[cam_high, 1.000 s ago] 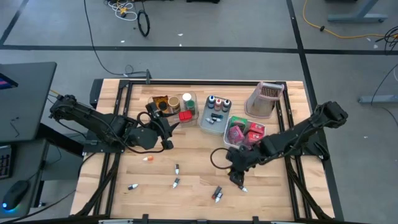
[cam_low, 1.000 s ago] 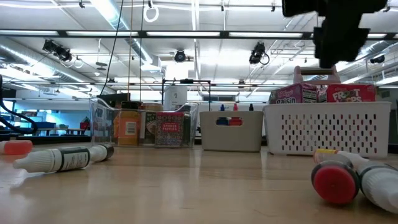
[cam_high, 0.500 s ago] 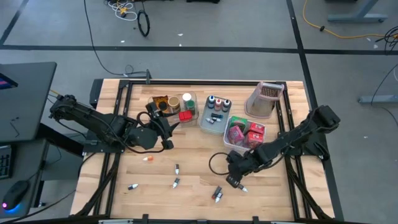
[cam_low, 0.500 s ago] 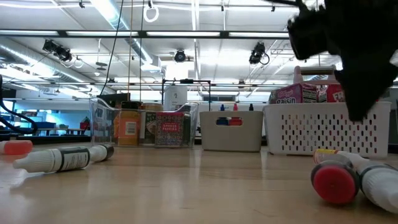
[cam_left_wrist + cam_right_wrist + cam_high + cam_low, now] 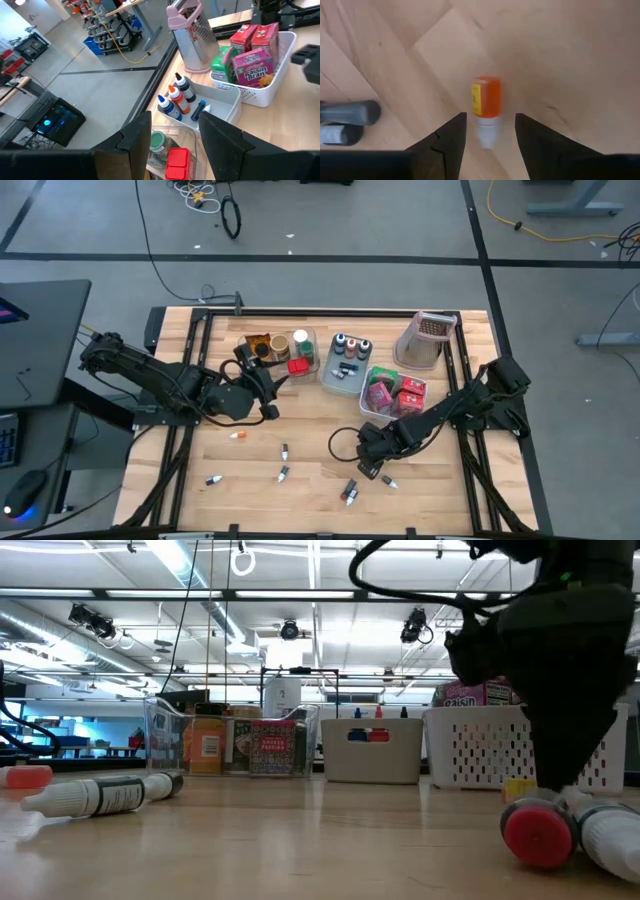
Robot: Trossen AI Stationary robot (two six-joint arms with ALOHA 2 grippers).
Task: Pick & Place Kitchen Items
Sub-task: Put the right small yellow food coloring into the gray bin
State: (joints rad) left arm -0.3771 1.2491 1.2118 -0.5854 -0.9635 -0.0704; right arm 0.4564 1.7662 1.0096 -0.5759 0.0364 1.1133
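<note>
Hovering low over the wooden table (image 5: pixel 310 435), the right gripper (image 5: pixel 489 131) has its jaws apart on either side of a small orange-capped bottle (image 5: pixel 486 105) lying flat on the boards, not clamped. Other tiny bottles lie scattered nearby. The left gripper (image 5: pixel 172 132) waits near the clear bin (image 5: pixel 283 348), fingers apart, holding nothing.

Bright even ceiling light, soft shadows, blurred near objects

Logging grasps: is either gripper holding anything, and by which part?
Nothing is held. The right gripper is open above a small bottle; the left gripper is open, empty.
</note>
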